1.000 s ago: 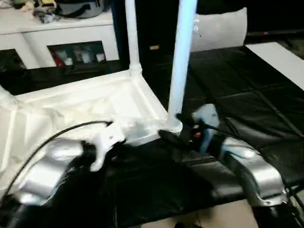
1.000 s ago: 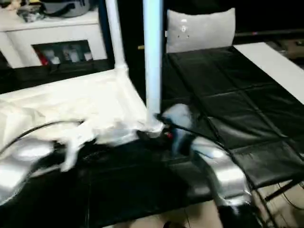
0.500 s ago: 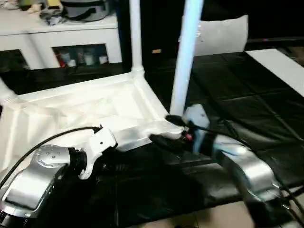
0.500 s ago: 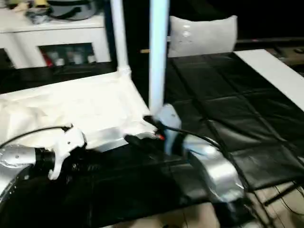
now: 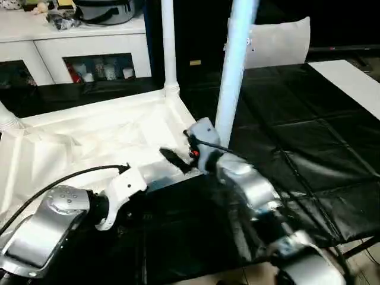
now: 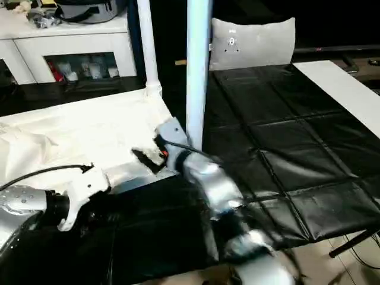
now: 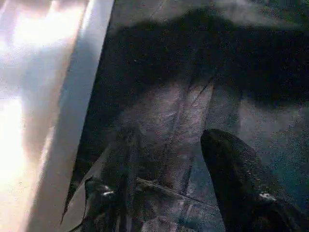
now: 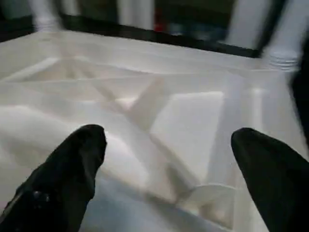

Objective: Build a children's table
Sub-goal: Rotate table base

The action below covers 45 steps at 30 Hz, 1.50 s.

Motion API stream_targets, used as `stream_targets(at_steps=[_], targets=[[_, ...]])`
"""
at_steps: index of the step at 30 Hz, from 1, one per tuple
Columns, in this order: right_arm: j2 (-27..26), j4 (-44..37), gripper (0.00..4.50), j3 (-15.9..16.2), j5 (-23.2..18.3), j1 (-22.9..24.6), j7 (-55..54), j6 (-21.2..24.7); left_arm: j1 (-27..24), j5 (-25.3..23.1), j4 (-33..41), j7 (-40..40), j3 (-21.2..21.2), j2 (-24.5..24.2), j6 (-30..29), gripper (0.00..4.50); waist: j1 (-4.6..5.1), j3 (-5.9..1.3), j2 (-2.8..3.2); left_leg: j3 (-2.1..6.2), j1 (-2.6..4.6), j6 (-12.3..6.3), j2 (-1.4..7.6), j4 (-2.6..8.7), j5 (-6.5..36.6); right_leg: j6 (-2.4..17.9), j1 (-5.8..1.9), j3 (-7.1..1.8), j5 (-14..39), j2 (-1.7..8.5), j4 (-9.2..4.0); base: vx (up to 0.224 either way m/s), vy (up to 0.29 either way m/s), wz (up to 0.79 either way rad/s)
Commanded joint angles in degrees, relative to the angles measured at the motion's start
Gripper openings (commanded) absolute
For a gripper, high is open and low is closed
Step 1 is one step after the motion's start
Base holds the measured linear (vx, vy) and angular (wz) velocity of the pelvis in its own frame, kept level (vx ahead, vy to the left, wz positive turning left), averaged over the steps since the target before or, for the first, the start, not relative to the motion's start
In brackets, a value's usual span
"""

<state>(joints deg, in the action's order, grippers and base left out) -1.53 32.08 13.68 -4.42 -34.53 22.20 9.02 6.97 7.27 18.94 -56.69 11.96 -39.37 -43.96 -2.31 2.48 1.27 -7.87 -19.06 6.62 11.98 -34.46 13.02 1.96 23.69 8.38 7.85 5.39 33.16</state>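
Observation:
The white tabletop (image 5: 89,136) lies upside down on the black mat, ribbed underside up. Three white legs stand upright in its corner sockets: one at the back (image 5: 169,47), one at the near right corner (image 5: 234,71), one at the far left (image 5: 6,119). My right gripper (image 5: 175,159) hovers over the tabletop's near edge, just left of the near right leg. Its black fingers (image 8: 72,164) are spread wide and open above the ribs (image 8: 145,96), holding nothing. My left gripper (image 7: 169,137) is open over the mat beside the tabletop's edge (image 7: 58,96).
A grey cushion (image 5: 273,41) leans at the back right. A white shelf unit (image 5: 77,41) with small items stands at the back left. A white board (image 5: 350,77) lies at the far right. The black mat (image 5: 297,136) ends near the floor in front.
My right arm has swung left, from the base of the near right leg to over the tabletop's near edge. The left arm has hardly moved.

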Motion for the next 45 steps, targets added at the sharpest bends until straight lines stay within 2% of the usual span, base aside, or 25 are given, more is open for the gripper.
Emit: stream_targets(at_steps=[1, 2, 3, 5, 6, 10, 16, 18, 19, 20, 21, 22, 24, 27, 28, 29, 34, 36, 37, 38, 39, 40, 41, 43, 45], targets=[[1.2, 4.5, 4.5, -4.8, 1.0, -2.3, -7.9, -2.5, 0.2, -1.0, -0.5, 1.4, -0.2, -0.1, 0.8, 2.32, 0.17, -3.07, 1.01, -0.64, -0.53, -0.17, 0.56, 4.73, 11.7, 8.7, -3.62, -3.58, 20.0, 2.73, -3.21, 0.0, 0.0, 0.0], [1.5, 6.4, 4.5, -6.1, 0.9, -2.9, -10.1, -3.4, 0.4, -1.3, -1.1, 2.0, -0.2, 0.1, 1.5, 2.32, -0.02, -3.03, 1.04, -0.73, -0.18, 0.06, 0.54, 4.72, 12.7, 8.3, -3.34, -3.6, 21.2, 2.73, -3.42, 0.0, 0.0, 0.0], [1.5, 6.4, 4.5, -6.1, 0.9, -2.9, -10.1, -3.4, 0.4, -1.3, -1.1, 2.0, -0.2, 0.1, 1.5, 2.32, -0.05, -2.96, 1.02, -0.79, -0.11, 0.13, 0.47, 4.7, 13.4, 8.1, -3.27, -3.61, 21.9, 2.61, -3.47, 0.0, 0.0, 0.0], [2.7, 10.8, 4.5, -8.8, 0.9, -4.5, -13.9, -5.9, 0.9, -1.9, -2.5, 3.5, -0.2, 0.6, 2.6, 2.32, -0.46, -2.96, 1.04, -0.82, 0.1, 0.23, 0.44, 4.72, 14.3, 7.2, -3.14, -3.65, 22.9, 2.52, -3.58, 0.0, 0.0, 0.0], [3.3, 12.7, 4.5, -9.8, 0.9, -5.2, -15.6, -7.3, 1.0, -2.1, -2.9, 4.0, -0.1, 0.7, 3.0, 2.32, -0.49, -3.0, 0.7, -0.93, 0.13, 0.2, 0.39, 4.69, 14.4, 6.9, -3.12, -3.75, 23.1, 2.43, -3.63, 0.0, 0.0, 0.0], [6.8, 17.7, 4.5, -13.9, 0.0, -7.4, -21.1, -10.3, 1.4, -2.4, -3.8, 5.2, -0.1, 1.0, 4.1, 2.32, -0.79, -3.22, 0.34, -1.16, -0.09, -0.04, 0.27, 4.56, 12.7, 7.1, -3.11, -4.15, 21.5, 2.34, -3.14, 0.0, 0.0, 0.0], [13.1, 22.5, 4.5, -17.4, -0.2, -8.9, -22.3, -13.7, 1.9, -2.8, -5.1, 7.1, 0.0, 2.2, 6.4, 2.32, -1.0, -3.45, -0.12, -1.47, -0.76, -1.38, -0.09, 4.14, 9.7, 7.6, -3.45, -4.26, 19.5, 2.19, -2.69, 0.0, 0.0, 0.0], [14.1, 22.9, 4.5, -17.6, 0.0, -8.9, -22.4, -14.1, 1.9, -3.0, -5.6, 7.5, 0.1, 2.6, 6.8, 2.32, -1.25, -3.52, -0.19, -1.56, -0.85, -1.61, -0.1, 4.0, 8.9, 7.7, -3.49, -4.24, 19.2, 2.18, -2.63, 0.0, 0.0, 0.0], [16.1, 24.1, 4.5, -18.3, 0.0, -8.8, -22.3, -15.0, 2.3, -3.7, -6.7, 8.7, 0.6, 3.3, 8.3, 2.32, -1.31, -3.51, -0.13, -1.54, -0.94, -1.77, -0.15, 3.97, 8.8, 7.6, -3.5, -4.18, 19.4, 2.11, -2.64, 0.0, 0.0, 0.0], [17.1, 24.9, 4.5, -18.7, 0.1, -8.9, -22.4, -15.5, 2.4, -4.1, -7.3, 9.3, 0.9, 3.7, 9.1, 2.32, -1.36, -3.49, -0.4, -1.62, -1.08, -1.88, -0.25, 3.87, 8.7, 7.3, -3.55, -4.2, 19.5, 2.06, -2.65, 0.0, 0.0, 0.0], [18.8, 26.0, 4.5, -19.3, 0.2, -8.9, -22.7, -16.2, 3.0, -5.0, -8.4, 10.9, 1.1, 4.8, 10.3, 2.32, -1.45, -3.51, -0.09, -1.58, -1.11, -1.83, -0.31, 3.81, 8.8, 7.2, -3.56, -4.16, 19.8, 2.07, -2.61, 0.0, 0.0, 0.0], [20.7, 26.9, 4.5, -19.9, 0.3, -8.8, -23.0, -16.8, 3.7, -5.9, -9.6, 12.6, 1.4, 5.8, 11.5, 2.32, -1.53, -3.53, -0.3, -1.75, -0.93, -2.03, -0.33, 3.68, 9.2, 7.0, -3.4, -4.12, 20.6, 1.99, -2.82, 0.0, 0.0, 0.0], [21.5, 27.2, 4.5, -20.1, 0.4, -8.8, -23.1, -17.1, 4.0, -6.2, -10.1, 13.3, 1.5, 6.3, 12.1, 2.32, -1.8, -3.65, -0.53, -1.74, -1.18, -2.3, -0.4, 3.62, 8.5, 6.6, -3.62, -4.08, 20.7, 2.02, -2.78, 0.0, 0.0, 0.0], [24.1, 27.9, 4.5, -21.3, 0.2, -8.3, -23.2, -17.9, 5.1, -6.3, -12.2, 16.4, 0.7, 9.1, 14.3, 2.32, -2.12, -3.75, -0.71, -1.87, -1.14, -2.73, -0.52, 3.39, 7.7, 6.1, -3.42, -3.9, 20.8, 1.79, -2.91, 0.0, 0.0, 0.0], [25.0, 28.1, 4.5, -21.7, 0.2, -8.1, -22.8, -18.4, 5.1, -6.0, -12.8, 17.3, 0.5, 10.3, 15.4, 2.32, -2.08, -3.8, -0.36, -1.77, -1.46, -2.78, -0.48, 3.37, 7.4, 6.1, -3.61, -3.85, 20.2, 1.86, -2.85, 0.0, 0.0, 0.0], [25.3, 27.9, 4.5, -21.8, 0.1, -7.8, -22.5, -18.7, 4.8, -5.6, -12.8, 18.0, 0.0, 11.2, 15.4, 2.32, -2.06, -3.78, -0.55, -1.75, -1.43, -2.84, -0.44, 3.36, 7.4, 6.1, -3.56, -3.78, 20.2, 1.83, -2.88, 0.0, 0.0, 0.0], [25.6, 25.5, 4.5, -21.7, -0.8, -5.7, -17.8, -20.0, 1.7, -4.0, -13.6, 22.7, -2.8, 15.9, 19.2, 2.32, -1.27, -3.75, -0.95, -1.82, -1.84, -4.44, -0.62, 3.16, 8.3, 5.5, -3.64, -3.37, 21.9, 1.79, -3.33, 0.0, 0.0, 0.0], [24.5, 19.3, 4.5, -20.9, -4.1, -2.2, -7.1, -21.0, -1.7, -0.7, -12.5, 25.0, -6.1, 19.4, 20.8, 2.61, -0.9, -3.76, -0.88, -1.82, -1.91, -5.1, -0.64, 3.06, 8.9, 5.1, -3.64, -3.23, 23.4, 1.81, -3.58, 0.0, 0.0, 0.0], [24.2, 15.5, 4.5, -19.9, -5.6, -0.1, -1.7, -20.7, -3.6, 0.0, -11.8, 25.7, -6.9, 20.1, 22.1, 2.61, -0.67, -3.62, -1.1, -1.78, -2.24, -6.17, -0.48, 3.07, 9.6, 4.6, -3.7, -3.19, 24.0, 1.82, -3.89, 0.0, 0.0, 0.0], [23.7, 10.9, 4.5, -19.4, -8.1, 2.1, 2.1, -17.9, -5.8, 0.7, -10.8, 26.2, -7.5, 20.8, 23.4, 2.7, -0.57, -3.57, -1.2, -1.67, -2.35, -6.82, -0.47, 3.17, 9.7, 4.0, -3.67, -3.1, 25.0, 1.72, -4.09, 0.0, 0.0, 0.0], [23.7, 10.9, 4.5, -19.4, -8.1, 2.1, 2.1, -17.9, -5.8, 0.7, -10.8, 26.2, -7.5, 20.8, 23.4, 2.7, -0.57, -3.57, -1.2, -1.67, -2.35, -6.82, -0.47, 3.17, 9.7, 4.0, -3.67, -3.1, 25.0, 1.72, -4.09, 0.0, 0.0, 0.0], [22.7, 6.2, 4.5, -19.3, -10.6, 4.6, 3.3, -16.4, -8.6, 0.8, -9.7, 27.1, -8.5, 21.5, 25.5, 2.8, -0.22, -3.52, -0.94, -1.49, -2.24, -7.31, -0.13, 3.36, 9.7, 4.1, -3.39, -3.15, 25.4, 1.67, -4.19, 0.0, 0.0, 0.0], [22.7, 6.2, 4.5, -19.3, -10.6, 4.6, 3.3, -16.4, -8.6, 0.8, -9.7, 27.1, -8.5, 21.5, 25.5, 2.93, -0.14, -3.43, -0.92, -1.49, -2.03, -7.18, -0.05, 3.42, 10.5, 3.9, -3.1, -3.07, 27.0, 1.63, -4.44, 0.0, 0.0, 0.0], [21.9, -1.8, 4.5, -17.1, -13.9, 9.3, 6.9, -13.9, -12.8, 1.8, -9.2, 27.4, -10.2, 22.8, 31.0, 2.93, -0.18, -3.16, -0.75, -1.5, -1.73, -6.86, -0.2, 3.47, 12.5, 3.1, -2.82, -2.88, 30.2, 1.52, -5.06, 0.0, 0.0, 0.0], [21.9, -6.8, 4.5, -14.8, -15.5, 12.6, 9.1, -12.7, -15.3, 2.4, -9.4, 27.6, -11.1, 23.9, 35.1, 3.19, -0.24, -2.93, -0.59, -1.44, -1.73, -6.7, -0.15, 3.6, 13.5, 2.0, -2.76, -2.85, 31.7, 1.58, -5.55, 0.0, 0.0, 0.0]])
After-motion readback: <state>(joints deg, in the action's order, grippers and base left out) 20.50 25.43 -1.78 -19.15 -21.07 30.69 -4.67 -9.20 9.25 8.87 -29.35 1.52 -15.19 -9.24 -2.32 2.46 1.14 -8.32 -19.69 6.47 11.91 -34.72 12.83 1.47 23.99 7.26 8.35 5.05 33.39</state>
